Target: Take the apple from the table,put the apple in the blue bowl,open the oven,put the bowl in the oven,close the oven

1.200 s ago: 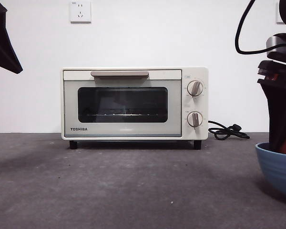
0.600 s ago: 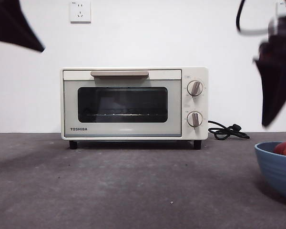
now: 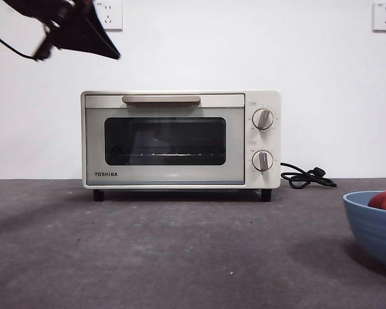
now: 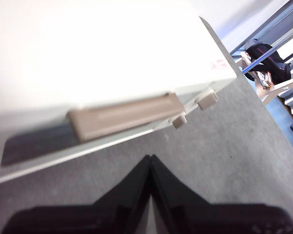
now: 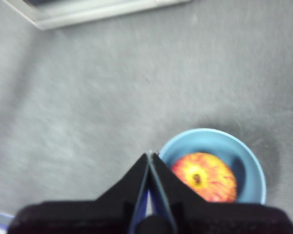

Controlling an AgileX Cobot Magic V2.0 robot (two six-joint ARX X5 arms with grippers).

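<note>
Apple (image 5: 204, 176) sits in blue bowl (image 5: 251, 170) — done. Oven (image 3: 180, 138) door shut, unopened. Left gripper (image 4: 150, 158) above handle (image 4: 124, 115), right gripper (image 5: 149, 156) over bowl — fingers together, empty.

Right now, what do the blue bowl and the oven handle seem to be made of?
The blue bowl looks like smooth plastic or glazed ceramic: even light-blue colour, soft sheen at the rim; I cannot tell which. The oven handle looks like matte beige plastic, with a flat, dull surface and no metallic shine.
</note>
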